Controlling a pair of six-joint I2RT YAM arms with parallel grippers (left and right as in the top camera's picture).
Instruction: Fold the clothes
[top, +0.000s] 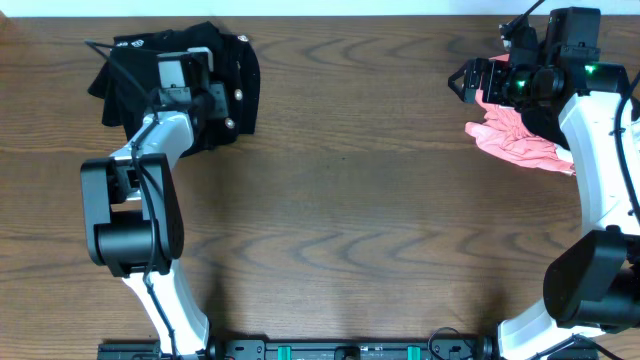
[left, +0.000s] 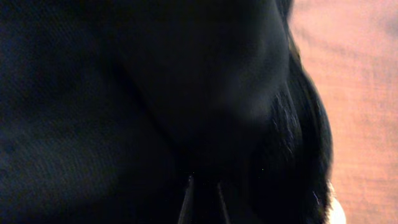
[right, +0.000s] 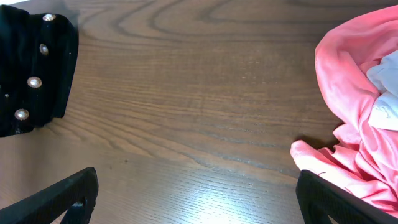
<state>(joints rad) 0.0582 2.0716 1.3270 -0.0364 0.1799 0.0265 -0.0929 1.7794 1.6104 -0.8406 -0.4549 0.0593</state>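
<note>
That black shirt (top: 120, 75) bunched at the worktop's (top: 350, 200) far-left corner is limp and light, so you'll want a hem edge; left hand (top: 188, 62) is buried in it, can't tell if clamped, right hand (right: 196, 186) is wide apart.

robot lab, wood table (top: 350, 200), left arm (top: 130, 215), right arm (top: 600, 150)
</note>
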